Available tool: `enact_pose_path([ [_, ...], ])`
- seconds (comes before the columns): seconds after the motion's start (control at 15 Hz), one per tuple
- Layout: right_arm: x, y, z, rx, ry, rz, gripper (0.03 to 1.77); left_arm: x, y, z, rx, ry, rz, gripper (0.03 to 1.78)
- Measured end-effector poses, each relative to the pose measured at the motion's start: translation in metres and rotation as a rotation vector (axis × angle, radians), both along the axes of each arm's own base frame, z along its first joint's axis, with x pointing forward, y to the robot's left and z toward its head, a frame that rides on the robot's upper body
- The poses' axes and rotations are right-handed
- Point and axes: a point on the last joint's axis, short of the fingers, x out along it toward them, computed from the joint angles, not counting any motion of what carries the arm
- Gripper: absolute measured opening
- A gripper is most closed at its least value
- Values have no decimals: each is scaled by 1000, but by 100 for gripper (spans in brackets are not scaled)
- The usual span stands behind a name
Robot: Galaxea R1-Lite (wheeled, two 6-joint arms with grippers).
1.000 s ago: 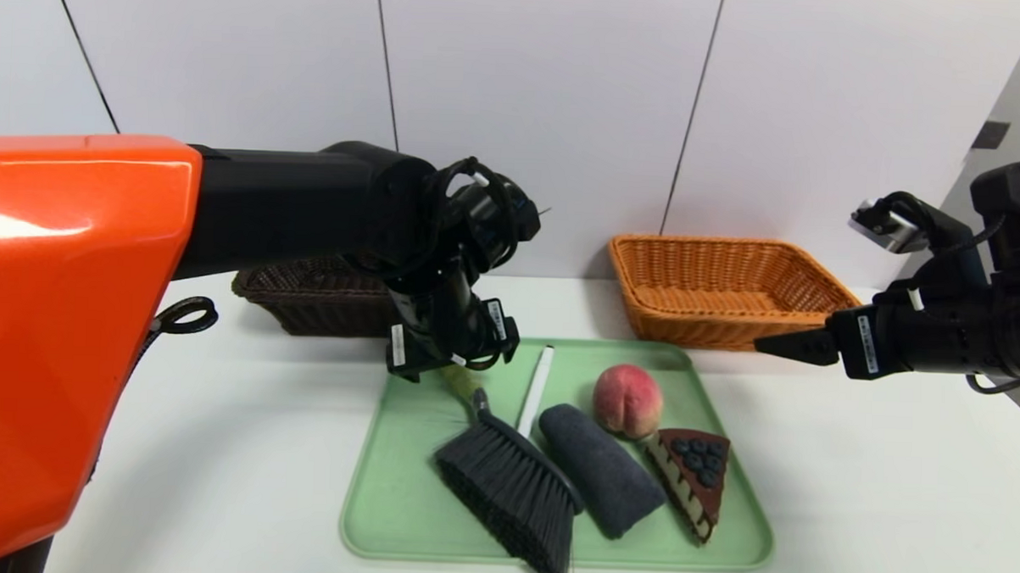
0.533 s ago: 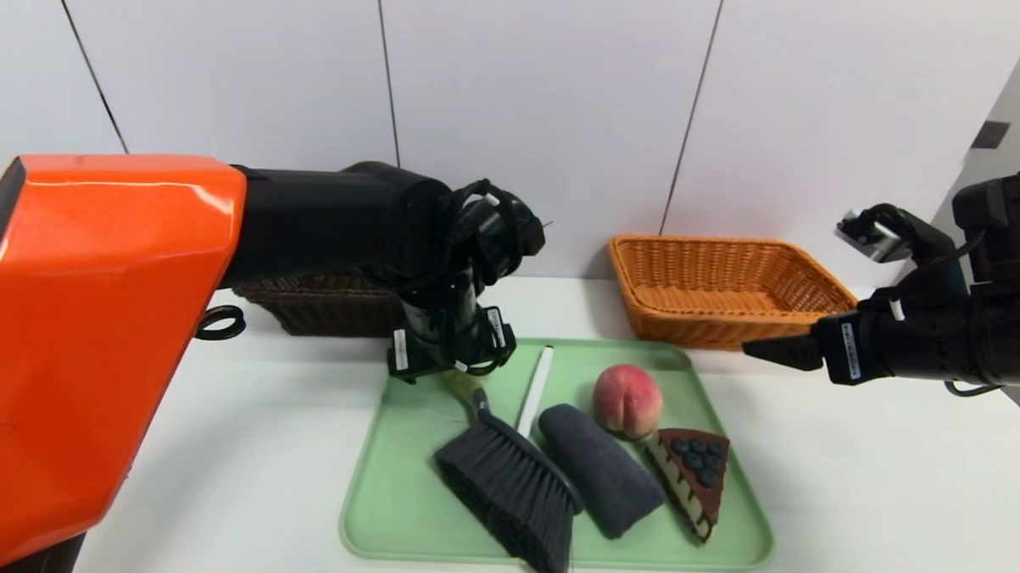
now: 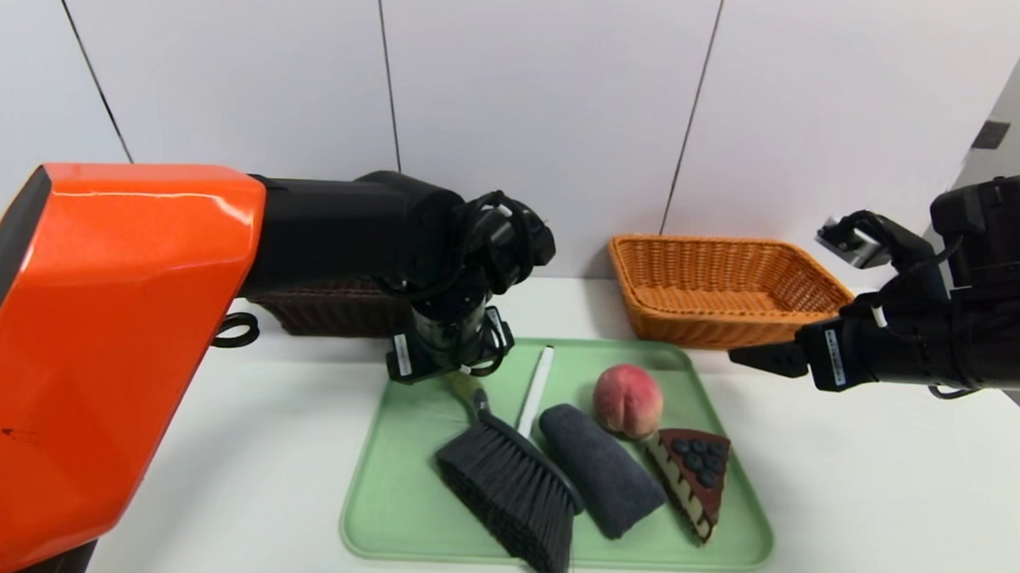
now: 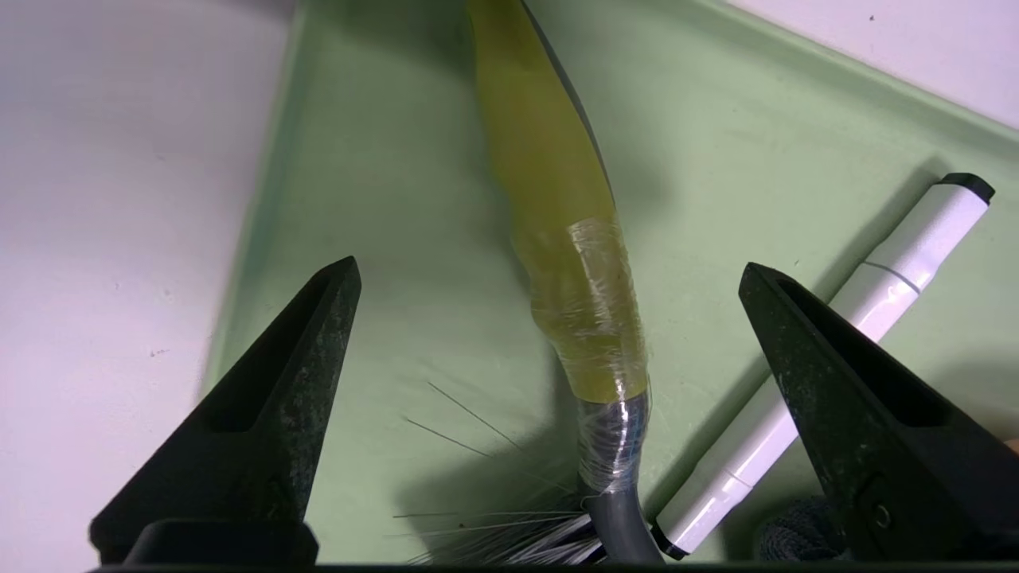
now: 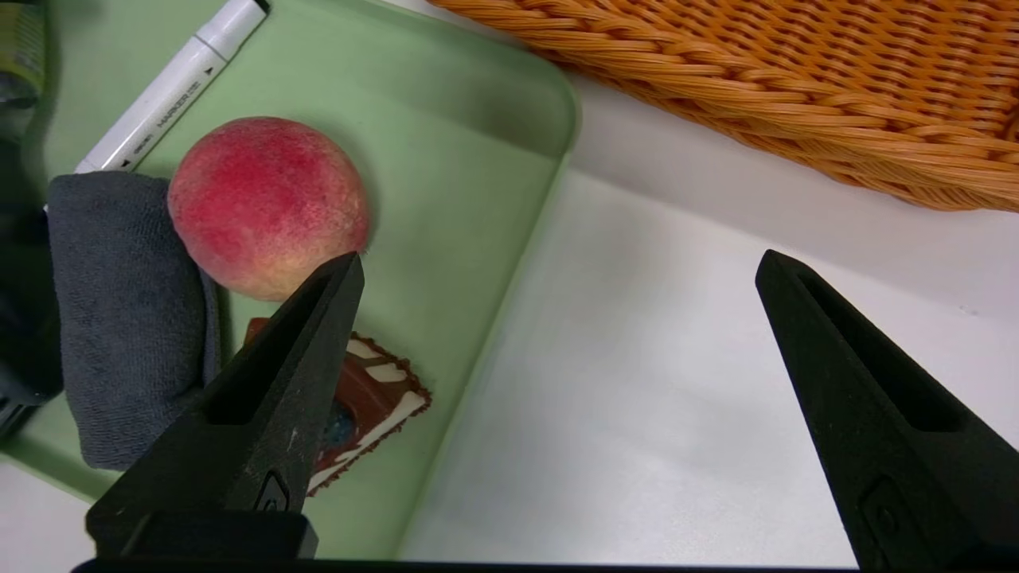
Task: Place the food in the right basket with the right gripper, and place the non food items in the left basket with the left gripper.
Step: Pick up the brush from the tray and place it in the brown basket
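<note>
Left claw (image 4: 549, 278) is hovering wide open, holding nothing, straddling the yellow-green taped handle of the grey-bristled hand brush (image 3: 512, 482) at the pale green plastic tray's (image 3: 383, 519) eleven o'clock corner. Right claw (image 5: 557, 278) is hanging wide open and empty over the white counter (image 3: 893, 503), at three o'clock of the pink-red peach (image 3: 627, 399).

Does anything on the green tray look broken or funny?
Yes, the brush. Its yellow-green handle is wrapped in clear tape where it joins the grey neck, like a repair, and stray bristles lie loose on the tray beside it.
</note>
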Motion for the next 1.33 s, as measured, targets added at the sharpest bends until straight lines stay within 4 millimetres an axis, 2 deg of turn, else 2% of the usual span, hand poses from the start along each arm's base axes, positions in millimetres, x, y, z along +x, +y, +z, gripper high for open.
enact_pose_path([
  [0.8,0,4,-1,-2,4,15,170,12,-9,-28,90,-42,69,169],
  [1.33,0,4,-2,-1,7,14,170,11,-8,-29,94,-34,69,169],
])
